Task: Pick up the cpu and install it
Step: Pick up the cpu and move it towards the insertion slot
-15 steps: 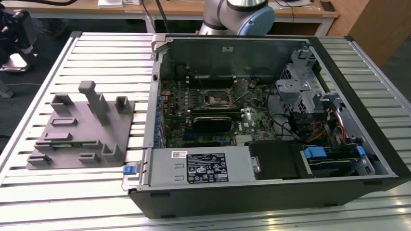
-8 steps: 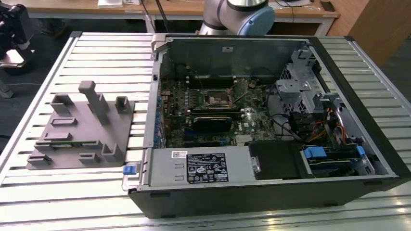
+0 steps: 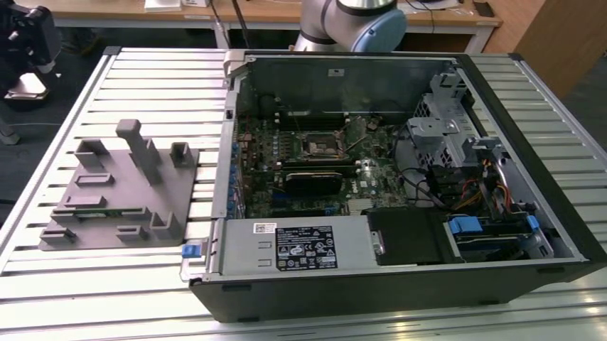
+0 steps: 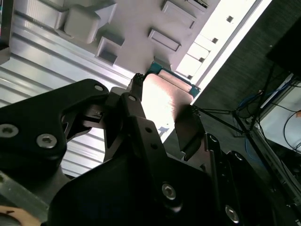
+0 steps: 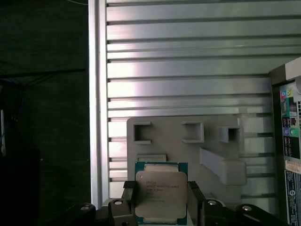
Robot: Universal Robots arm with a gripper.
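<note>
Gripper point(image 5: 162, 201) clamping cpu point(image 5: 161, 188) by two opposite edges, jaws closed onto it; chip lying flat between fingers; grey fixture point(image 5: 188, 155) sitting beyond it.

— Where is room lying open inside the case point(image 3: 379, 298)?
— Straight above the socket point(image 3: 320, 147); nothing is standing over it. The black block point(image 3: 311, 181) is sitting just beside it, and the drive cage point(image 3: 444, 106) and cables point(image 3: 479, 192) are crowding the exterior view's right.
— And outside?
— Bare table slats point(image 3: 152, 78) are lying open around the grey fixture point(image 3: 124, 192), whose posts point(image 3: 142, 153) are sticking up. The gripper point(image 5: 162, 202), clamping the chip point(image 5: 161, 188), is hanging apart from them.
</note>
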